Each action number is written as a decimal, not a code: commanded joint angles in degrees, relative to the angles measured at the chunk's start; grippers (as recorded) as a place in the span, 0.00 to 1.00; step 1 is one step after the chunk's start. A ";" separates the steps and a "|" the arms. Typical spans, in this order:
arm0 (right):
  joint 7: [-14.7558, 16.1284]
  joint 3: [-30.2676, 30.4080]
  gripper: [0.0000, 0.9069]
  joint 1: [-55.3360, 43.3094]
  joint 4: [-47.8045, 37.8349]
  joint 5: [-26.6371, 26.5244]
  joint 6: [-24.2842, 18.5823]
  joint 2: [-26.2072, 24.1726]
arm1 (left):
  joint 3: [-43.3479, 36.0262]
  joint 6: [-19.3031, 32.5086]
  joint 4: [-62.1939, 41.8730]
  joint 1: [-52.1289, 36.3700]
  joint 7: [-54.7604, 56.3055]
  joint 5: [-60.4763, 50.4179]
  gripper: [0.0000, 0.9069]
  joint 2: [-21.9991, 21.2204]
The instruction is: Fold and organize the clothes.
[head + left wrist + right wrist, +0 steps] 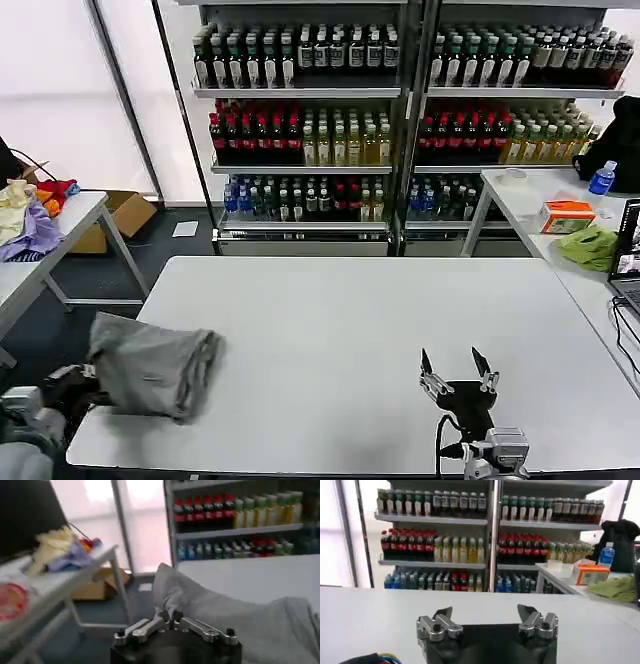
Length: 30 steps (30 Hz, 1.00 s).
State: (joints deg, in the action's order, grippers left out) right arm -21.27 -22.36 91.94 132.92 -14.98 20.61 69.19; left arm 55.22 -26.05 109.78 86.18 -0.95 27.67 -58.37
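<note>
A light grey shirt is folded into a rectangle, its left end held up, at the front left of the white table. My left gripper sits at the shirt's left edge, by the table's corner. In the left wrist view its fingertips are shut together on a fold of the grey shirt, which rises just beyond them. Over bare tabletop at the front right, my right gripper stands open with nothing between its fingers.
Shelves of bottles fill the back. A side table on the left holds purple, yellow and red garments, with a cardboard box beneath. On the right table are a lime-green cloth, an orange box and a laptop.
</note>
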 commanded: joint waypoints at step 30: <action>-0.24 -5.85 1.00 4.01 0.15 0.83 0.00 4.17 | -50.61 -3.32 9.04 -12.43 9.05 -9.58 0.00 -21.57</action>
State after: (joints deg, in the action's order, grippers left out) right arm -21.44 -26.57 94.50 132.89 -14.42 20.67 71.84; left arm 21.56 -26.89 127.60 83.41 6.99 21.44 -72.91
